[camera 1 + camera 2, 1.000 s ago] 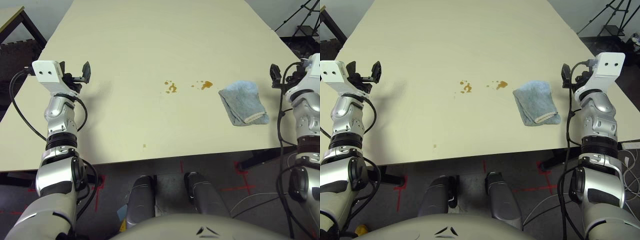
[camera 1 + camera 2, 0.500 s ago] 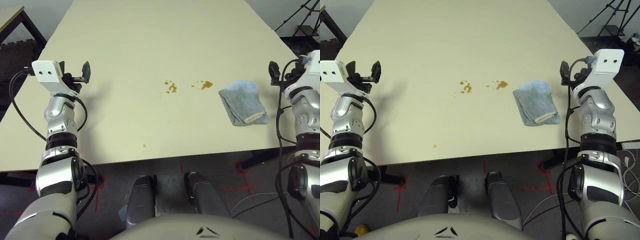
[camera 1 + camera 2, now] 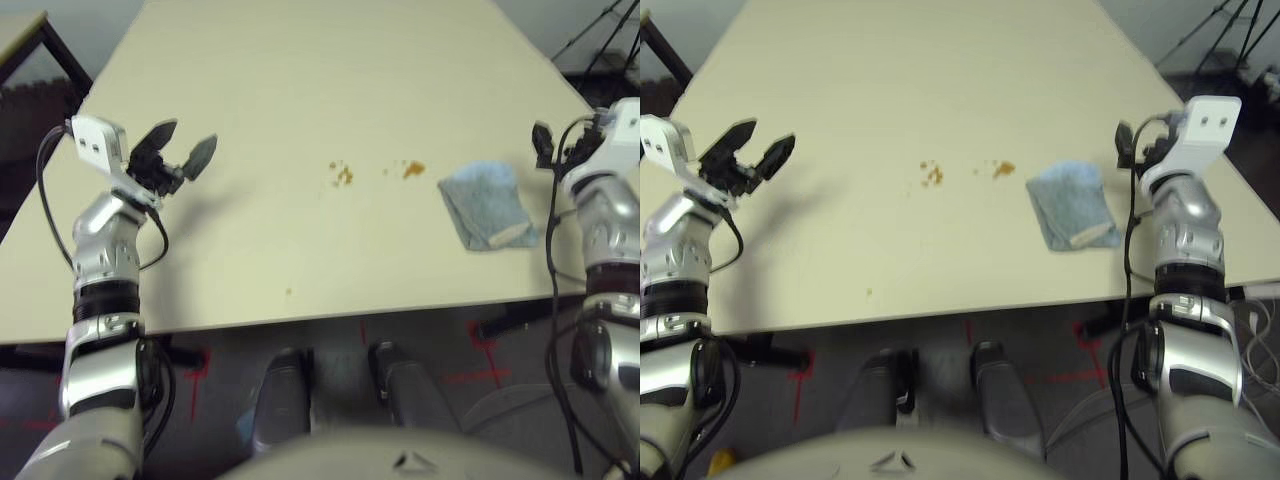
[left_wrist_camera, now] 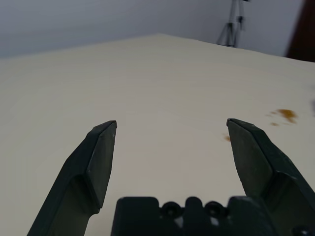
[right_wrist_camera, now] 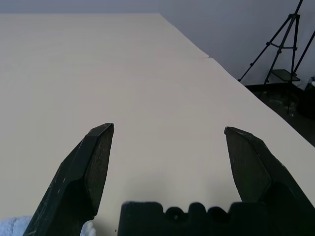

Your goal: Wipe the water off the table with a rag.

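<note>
**Rag untouched, both grippers empty**

We have our left gripper [image 3: 178,151] spread wide with nothing between its fingers, hanging over the left side of the table [image 3: 300,80]. Our right gripper [image 5: 167,162] is just as wide apart and empty, held at the right edge, just beside the rag [image 3: 487,204].

The rag lies crumpled flat on the table near the front right, its pale hem towards us. The water [image 3: 343,175] sits in two small amber clusters to its left, the nearer one close to the rag and apart from it.

We judge the rag soft, thick and light: it should bunch and drape rather than lift stiffly. Pinching a raised fold near its middle looks best, though the blurred head views leave us unsure where the folds stand highest.
</note>
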`<state>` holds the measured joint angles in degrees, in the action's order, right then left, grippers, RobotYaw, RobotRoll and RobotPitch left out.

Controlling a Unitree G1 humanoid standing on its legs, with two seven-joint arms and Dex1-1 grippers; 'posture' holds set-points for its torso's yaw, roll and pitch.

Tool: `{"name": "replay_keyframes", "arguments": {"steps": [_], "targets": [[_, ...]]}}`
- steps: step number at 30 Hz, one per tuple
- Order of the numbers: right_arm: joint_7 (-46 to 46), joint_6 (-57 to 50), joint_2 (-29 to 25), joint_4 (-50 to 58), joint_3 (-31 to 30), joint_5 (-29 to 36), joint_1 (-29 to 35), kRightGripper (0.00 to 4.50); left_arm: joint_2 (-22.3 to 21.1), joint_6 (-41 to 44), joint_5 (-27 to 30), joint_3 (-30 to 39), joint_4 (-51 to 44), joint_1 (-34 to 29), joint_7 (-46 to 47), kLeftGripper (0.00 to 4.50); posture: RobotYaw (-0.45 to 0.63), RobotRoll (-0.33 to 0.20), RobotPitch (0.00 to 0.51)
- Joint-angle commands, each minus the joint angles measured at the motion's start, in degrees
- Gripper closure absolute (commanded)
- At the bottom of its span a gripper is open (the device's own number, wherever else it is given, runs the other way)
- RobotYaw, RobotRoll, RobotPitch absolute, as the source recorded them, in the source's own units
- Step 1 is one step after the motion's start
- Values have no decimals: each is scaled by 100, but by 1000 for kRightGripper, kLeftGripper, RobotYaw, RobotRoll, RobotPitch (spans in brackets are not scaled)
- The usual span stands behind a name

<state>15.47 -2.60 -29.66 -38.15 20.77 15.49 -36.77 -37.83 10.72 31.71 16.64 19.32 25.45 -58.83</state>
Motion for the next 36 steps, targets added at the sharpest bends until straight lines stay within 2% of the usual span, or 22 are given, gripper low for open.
{"name": "replay_keyframes", "arguments": {"steps": [1,4,13,19,23,27,36], "targets": [[6,76,2,-41,19,-12,28,14,-397,957,355,-289,-641,-407,-772,0,-71,0,135],[0,75,-19,-22,38,-7,49,14,-515,955,190,-432,-610,-446,-1017,0,-79,0,132],[99,-199,-207,171,159,151,104,14,-378,201,-406,-766,78,-34,-1346,0,-116,0,132],[536,-1491,-513,971,317,713,297,14,-259,-113,-578,-862,379,129,-1467,0,-142,0,132],[1064,-2797,-1111,1731,187,948,672,14,-154,-240,-652,-925,575,257,-1510,0,-160,0,131],[1533,-3662,-1445,2442,144,1225,1083,14,-67,-316,-696,-958,690,340,-1530,0,-176,0,129],[2088,-4878,-1725,3426,153,1686,1672,14,83,-446,-782,-1013,940,522,-1602,0,-196,0,129]]}}
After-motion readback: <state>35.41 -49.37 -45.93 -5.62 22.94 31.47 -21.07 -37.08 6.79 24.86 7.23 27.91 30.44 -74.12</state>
